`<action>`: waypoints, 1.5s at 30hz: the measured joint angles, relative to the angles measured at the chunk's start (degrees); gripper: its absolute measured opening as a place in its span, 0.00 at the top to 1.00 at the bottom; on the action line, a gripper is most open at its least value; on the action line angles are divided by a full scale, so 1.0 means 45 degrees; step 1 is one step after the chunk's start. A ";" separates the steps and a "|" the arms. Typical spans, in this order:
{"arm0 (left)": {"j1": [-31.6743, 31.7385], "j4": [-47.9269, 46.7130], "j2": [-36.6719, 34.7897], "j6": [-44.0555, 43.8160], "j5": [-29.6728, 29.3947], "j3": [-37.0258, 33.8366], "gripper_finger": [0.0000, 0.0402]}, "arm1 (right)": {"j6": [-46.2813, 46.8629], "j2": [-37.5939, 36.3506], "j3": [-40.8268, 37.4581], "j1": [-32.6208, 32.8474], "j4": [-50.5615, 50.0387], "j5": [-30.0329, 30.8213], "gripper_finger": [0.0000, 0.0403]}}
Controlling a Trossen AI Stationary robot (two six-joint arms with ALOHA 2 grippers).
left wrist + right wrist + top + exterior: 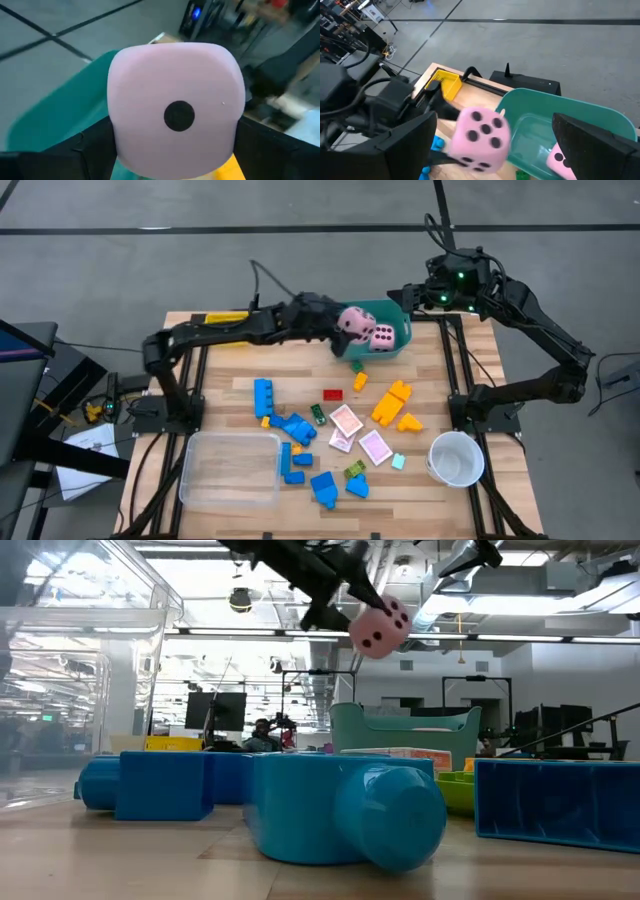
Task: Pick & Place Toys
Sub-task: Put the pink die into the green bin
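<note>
My left gripper (350, 326) is shut on a pink foam die (352, 321) and holds it in the air just above the left rim of the teal tub (392, 348). In the low view this die (380, 628) hangs well above the tub (400, 725). A second pink die (383, 337) lies inside the tub. My right gripper (415, 298) hovers open over the tub's far right corner with nothing between its fingers. Blue, orange, red and green blocks (296, 427) and pink-white cards (346, 421) lie on the wooden table. My left gripper pinches the die between its two fingers (95, 145) on two opposite side faces (122, 140). The one-dot face (179, 115) looks back at the wrist. The fingers come from the table's left, slanting a little downward. The die is lifted clear of the table and the tub.
A clear tray (232, 468) stands at the near left and a white cup (456, 458) at the near right. A yellow tray (445, 82) sits at the far left edge. Large blue blocks (340, 805) fill the low view's foreground.
</note>
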 joint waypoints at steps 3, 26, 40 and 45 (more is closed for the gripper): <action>0.0140 -0.0632 0.1033 0.1142 -0.0504 0.1279 0.21 | -0.0187 0.0000 0.0000 0.0001 0.0008 -0.0010 0.04; 0.0449 -0.1995 0.2791 0.1662 -0.1145 0.1974 0.21 | -0.0481 -0.0049 -0.0010 -0.0004 0.0001 -0.0005 0.04; 0.0619 -0.1460 0.2767 0.1139 -0.1748 0.0997 0.21 | -0.0573 -0.0049 -0.0010 -0.0004 0.0010 -0.0005 0.04; 0.0609 -0.1048 0.2771 0.0985 -0.1992 0.0517 0.21 | -0.0578 -0.0049 -0.0010 -0.0004 0.0010 -0.0005 0.04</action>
